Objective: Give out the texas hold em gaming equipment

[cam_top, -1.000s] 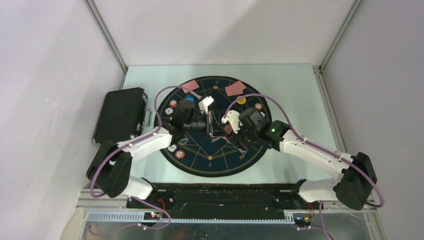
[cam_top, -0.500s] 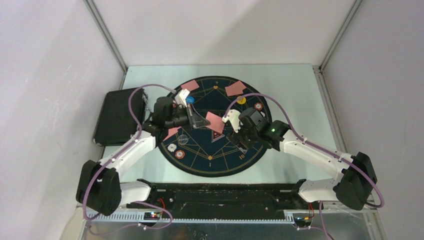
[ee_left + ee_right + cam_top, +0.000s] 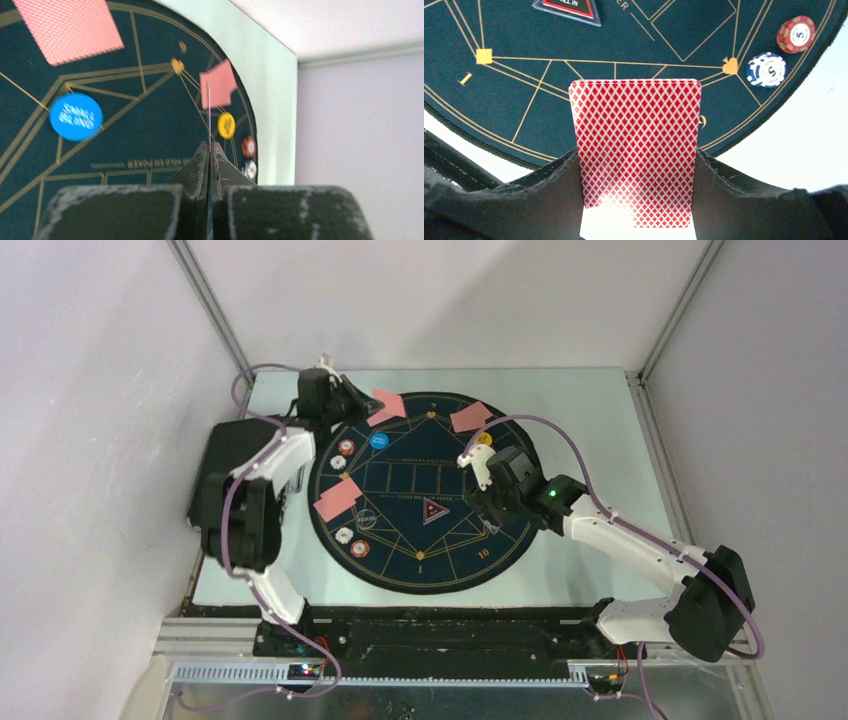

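Observation:
My left gripper is at the mat's far left edge. It is shut on a playing card, seen edge-on in the left wrist view between the closed jaws. My right gripper hovers over the mat's right side, holding a stack of red-patterned cards. Five pink cards lie on the mat. The red triangular token sits at the centre. A blue chip, a yellow chip and a red-white chip lie around it.
The dark round mat with gold lines covers the table's middle. A black case lies to its left, partly under my left arm. More chips sit at the mat's near left. Walls close in on both sides.
My left arm swung from the mat's centre out to its far left edge, carrying a card. The right gripper shifted slightly away from the centre with its stack.

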Robot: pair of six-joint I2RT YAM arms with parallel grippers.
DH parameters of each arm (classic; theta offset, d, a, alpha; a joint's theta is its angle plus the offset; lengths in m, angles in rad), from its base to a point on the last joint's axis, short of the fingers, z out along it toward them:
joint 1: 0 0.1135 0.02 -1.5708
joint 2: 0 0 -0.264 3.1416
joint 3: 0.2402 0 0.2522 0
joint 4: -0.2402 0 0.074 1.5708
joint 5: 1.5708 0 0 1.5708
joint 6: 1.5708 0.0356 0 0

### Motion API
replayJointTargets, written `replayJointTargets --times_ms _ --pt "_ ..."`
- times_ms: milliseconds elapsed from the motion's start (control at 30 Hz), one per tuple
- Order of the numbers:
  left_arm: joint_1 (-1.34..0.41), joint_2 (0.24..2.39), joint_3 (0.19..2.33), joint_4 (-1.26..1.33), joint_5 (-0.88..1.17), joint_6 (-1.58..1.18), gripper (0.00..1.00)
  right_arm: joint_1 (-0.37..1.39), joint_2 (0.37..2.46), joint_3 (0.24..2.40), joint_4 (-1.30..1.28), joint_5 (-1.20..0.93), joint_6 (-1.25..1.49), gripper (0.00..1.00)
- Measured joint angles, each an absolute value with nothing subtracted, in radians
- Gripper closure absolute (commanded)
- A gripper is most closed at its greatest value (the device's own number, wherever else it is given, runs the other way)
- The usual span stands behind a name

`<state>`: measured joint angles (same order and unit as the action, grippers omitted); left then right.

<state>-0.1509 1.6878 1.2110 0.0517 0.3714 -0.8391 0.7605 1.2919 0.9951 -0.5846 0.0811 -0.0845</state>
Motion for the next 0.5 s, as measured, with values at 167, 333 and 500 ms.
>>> replayJointTargets --times_ms 167,333,500 --pt "-0.130 1.887 1.406 -0.023 0.257 -0.846 1.00 0.748 1.292 0.995 -0.575 0.108 -0.070 1.00" --pt "-0.114 2.061 1.588 -0.086 0.186 -0.869 1.00 0.746 1.292 0.995 -0.560 0.113 -0.060 1.00" --pt "-0.096 2.206 1.724 -0.135 0.151 -0.892 1.00 0.746 1.292 0.995 -0.555 0.115 -0.059 1.00"
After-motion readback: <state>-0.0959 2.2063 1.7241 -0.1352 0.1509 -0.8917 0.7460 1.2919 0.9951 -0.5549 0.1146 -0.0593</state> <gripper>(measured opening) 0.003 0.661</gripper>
